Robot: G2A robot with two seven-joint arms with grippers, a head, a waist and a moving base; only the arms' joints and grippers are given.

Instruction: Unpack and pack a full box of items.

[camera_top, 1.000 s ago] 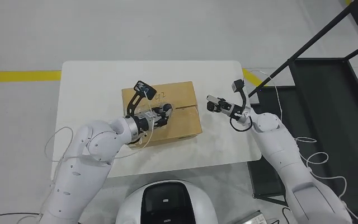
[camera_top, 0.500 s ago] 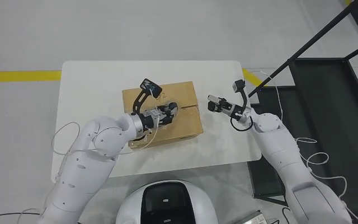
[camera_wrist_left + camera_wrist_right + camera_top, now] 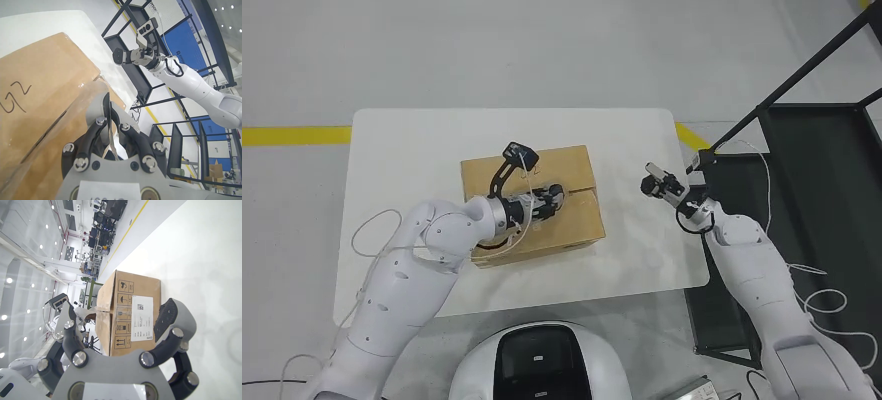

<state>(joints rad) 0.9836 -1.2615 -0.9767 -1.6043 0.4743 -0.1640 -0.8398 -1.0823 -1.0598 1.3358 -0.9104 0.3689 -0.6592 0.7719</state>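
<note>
- I am working over a white counter (image 3: 402,160) on a pale grey floor. A yellow floor line runs off at 9 o'clock and a black metal rack (image 3: 802,180) stands at 3 o'clock.
- The cardboard box (image 3: 567,165) sits at about the centre of the counter, flat on its base.
- Progress, as I judge it: I am at the very start. Both top flaps lie down and meet along a seam running from 9 to 3 o'clock, and nothing has been taken out onto the counter.
- The left gripper (image 3: 552,193) rests on the box top at the seam, toward the 3 o'clock end. Its fingers are pressed almost together on what looks like a thin strip of clear tape (image 3: 112,140), so I take the step in hand to be stripping the seal.
- The right gripper (image 3: 650,183) hangs above the counter off the box's 3 o'clock side, apart from the box. Its fingers are spread wide and hold nothing.
- What is left: freeing the seam, folding back the flaps, lifting everything out, then putting it all back and closing up.
- The box is plain brown corrugated board. It has a dark handwritten scrawl on the far flap, and a white label beside a column of printed handling symbols on the end face at 3 o'clock.
- The seam shows a narrow dark gap, and the flap corner at 3 o'clock looks slightly lifted and frayed.
</note>
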